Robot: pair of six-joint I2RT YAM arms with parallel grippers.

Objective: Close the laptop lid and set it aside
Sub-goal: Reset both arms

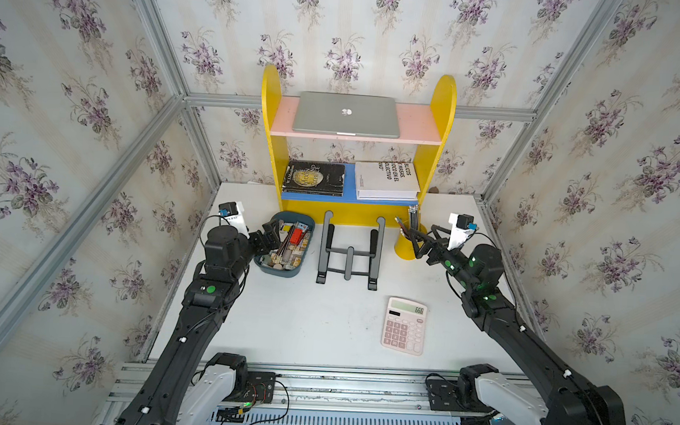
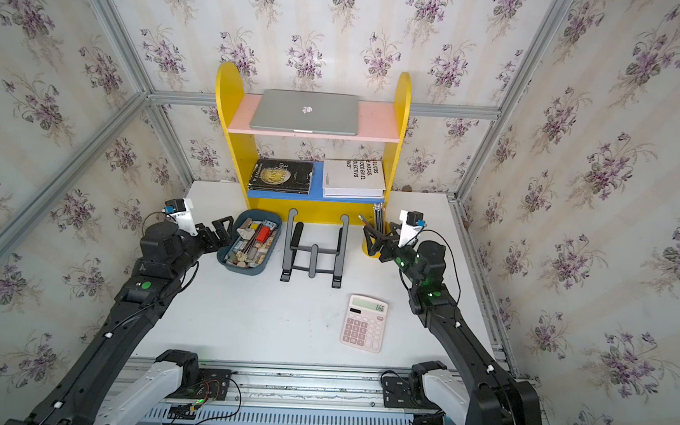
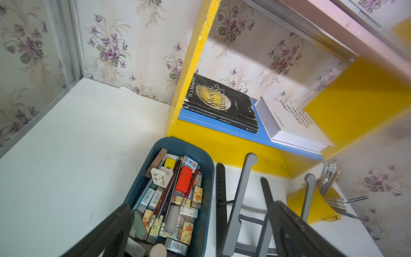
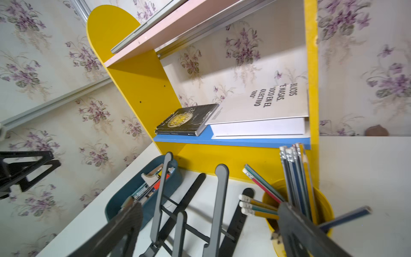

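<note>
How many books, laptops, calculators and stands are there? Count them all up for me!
books: 2, the black book and the white book
laptop: 1
calculator: 1
folding stand: 1
Total: 5

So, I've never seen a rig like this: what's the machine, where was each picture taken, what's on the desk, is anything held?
Two robot arms sit at a white table, each ending in a two-finger gripper: left gripper and right gripper. Two pictures come from a paired camera overhead; two from cameras on the wrists. On the table: a blue tray of stationery, a black folding stand, a yellow pencil cup, a pink calculator. The closed laptop lies on the pink shelf of the yellow rack. Both grippers are open, holding nothing.
</note>
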